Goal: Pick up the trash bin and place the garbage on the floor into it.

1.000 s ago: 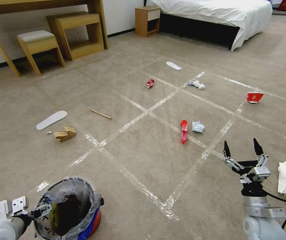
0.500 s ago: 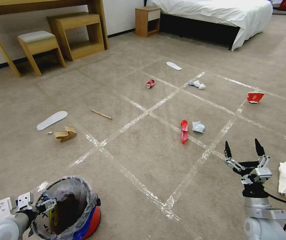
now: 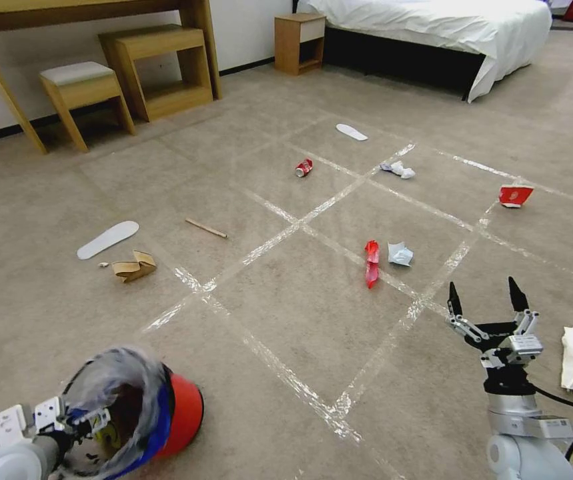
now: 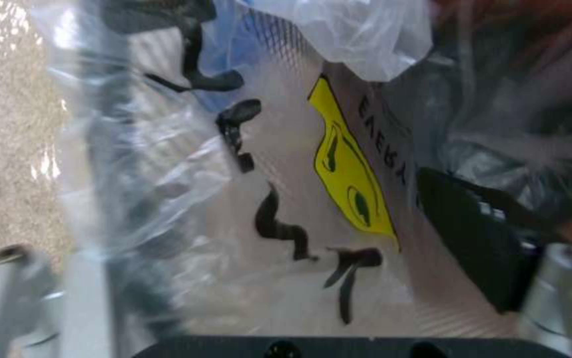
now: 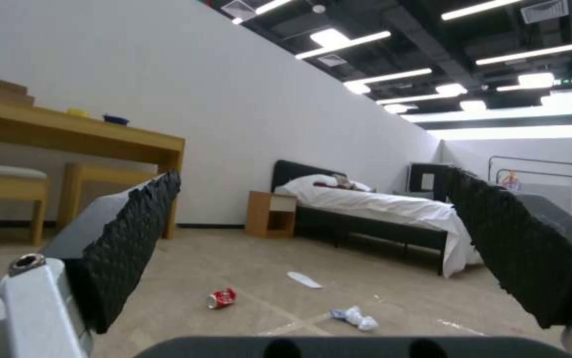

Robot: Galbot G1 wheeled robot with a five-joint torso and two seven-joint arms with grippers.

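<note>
Head view: left gripper (image 3: 89, 421) is closing on the rim of the trash bin (image 3: 166, 413), which tips sideways near the floor (image 3: 286, 320). Best to level it before moving (litter could spill). Right gripper (image 3: 485, 307) waits, fingers apart.

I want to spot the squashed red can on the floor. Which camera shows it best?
The head view: the red can lies in plain sight on the taped carpet, seen from above. The right wrist view shows it too, low and side-on, between the open right end effector's fingers. The left wrist view looks into the bin's bag instead.
</note>
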